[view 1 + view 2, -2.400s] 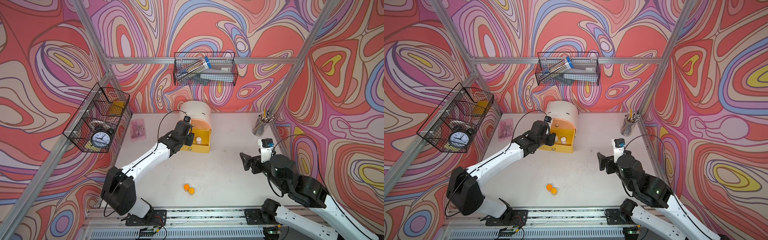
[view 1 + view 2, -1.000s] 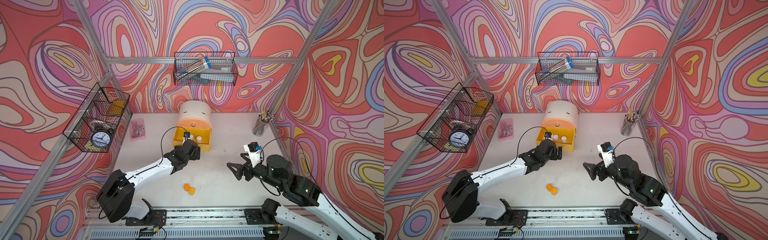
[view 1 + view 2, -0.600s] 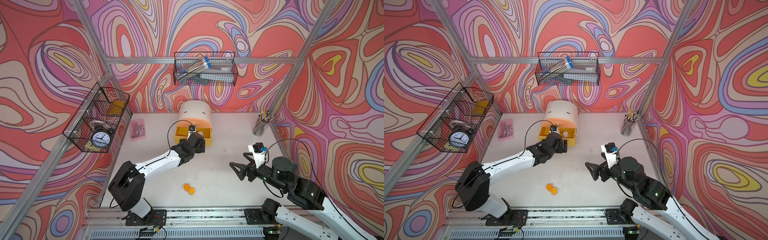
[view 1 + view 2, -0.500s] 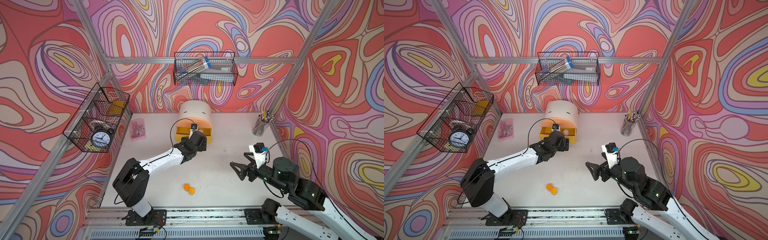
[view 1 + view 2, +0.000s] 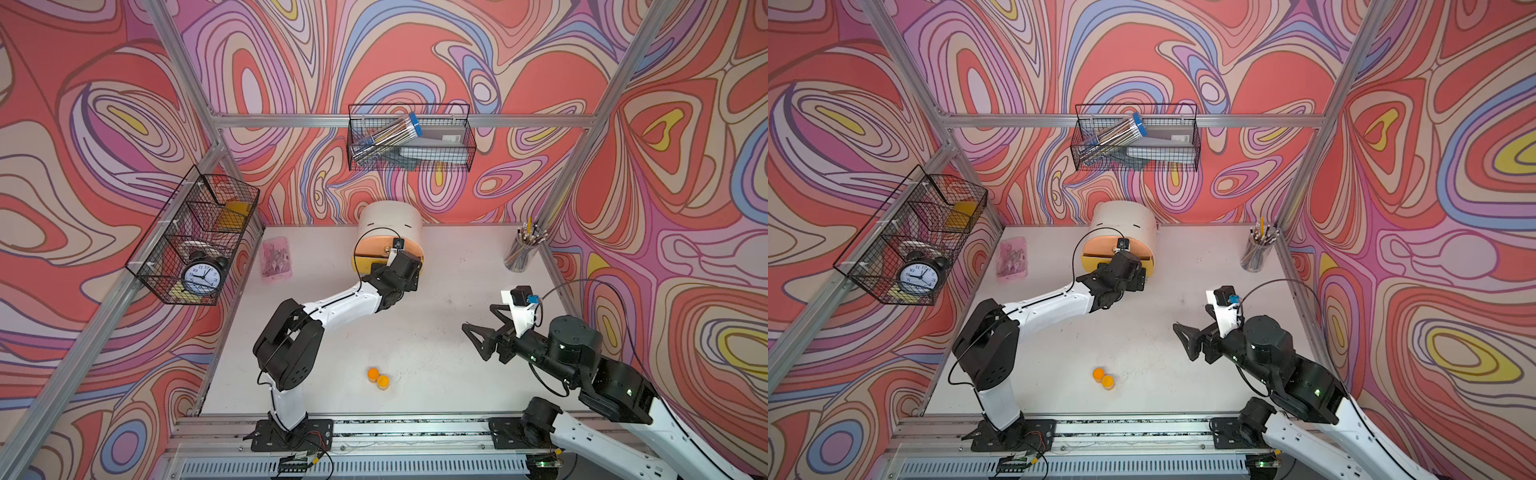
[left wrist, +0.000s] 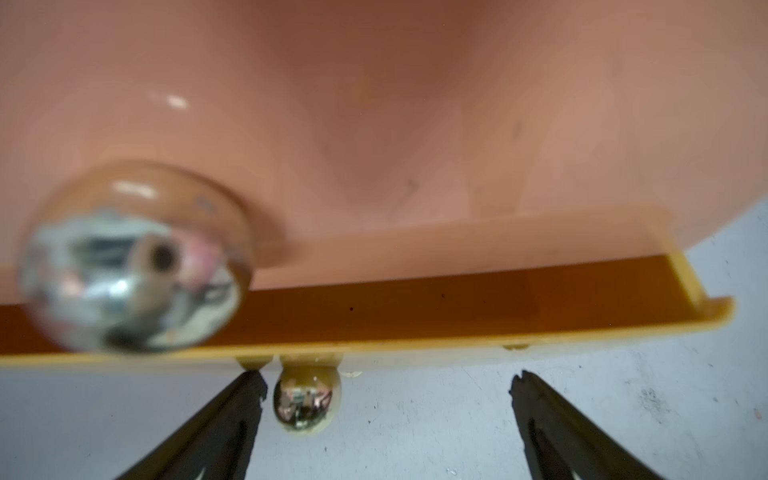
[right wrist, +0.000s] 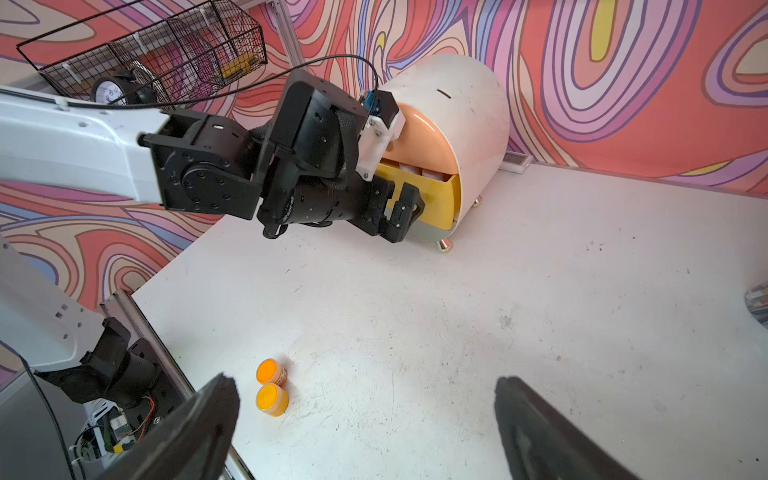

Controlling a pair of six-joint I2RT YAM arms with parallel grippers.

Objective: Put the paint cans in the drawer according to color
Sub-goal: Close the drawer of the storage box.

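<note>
Left claw (image 6: 386, 382) wide open, empty, straddling yellow drawer (image 6: 457, 332) knob (image 6: 307, 401). Orange cans (image 7: 272, 400) well apart from drawer. Right claw (image 7: 363, 384) gaping, empty.

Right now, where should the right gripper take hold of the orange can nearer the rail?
Across its round side wall, from straight above. The can stands upright and squat, touching the other can, so set the jaws on its two free sides, closing crosswise to the pair. The right gripper is open.
</note>
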